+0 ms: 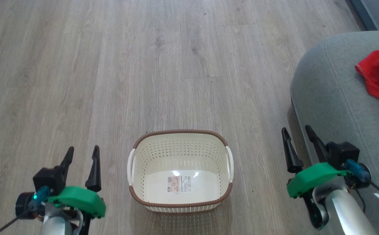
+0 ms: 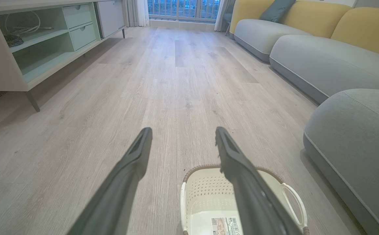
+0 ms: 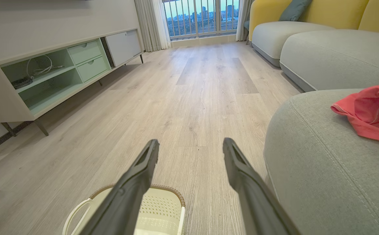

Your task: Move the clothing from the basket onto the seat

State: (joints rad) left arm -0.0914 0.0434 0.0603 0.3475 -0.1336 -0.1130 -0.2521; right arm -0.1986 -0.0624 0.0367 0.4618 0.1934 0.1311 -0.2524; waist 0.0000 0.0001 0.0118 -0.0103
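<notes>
A pale wood-plank floor (image 1: 111, 81) spreads on every side of the cream perforated basket (image 1: 179, 132), which stands upright with its brown woven-look rim uppermost. Far beyond the basket and to its right runs a long sofa (image 2: 323, 62) with grey cushions and yellow backs. Beyond the basket to its left stands a low white media cabinet (image 3: 45, 78) with pale green shelves and drawers.

The grey-green seat (image 1: 333, 98), a rounded cushion with stitched seams, sits on the floor to the right of the basket, apart from it. The bright red clothing (image 1: 375, 76) lies crumpled on top of the seat, well to the right of the basket and outside it, with a little white trim at its lower edge.

The left pincer (image 1: 83, 148) hovers over the floor just left of the basket, its two dark fingers spread wide apart and gripping nothing. The right pincer (image 1: 296, 129) hangs to the right of the basket, beside the seat's near edge, its fingers likewise parted wide with nothing between them.

Two white handles (image 1: 131, 166) flank the basket, and a small printed label (image 1: 179, 184) lies flat on its inner floor.
</notes>
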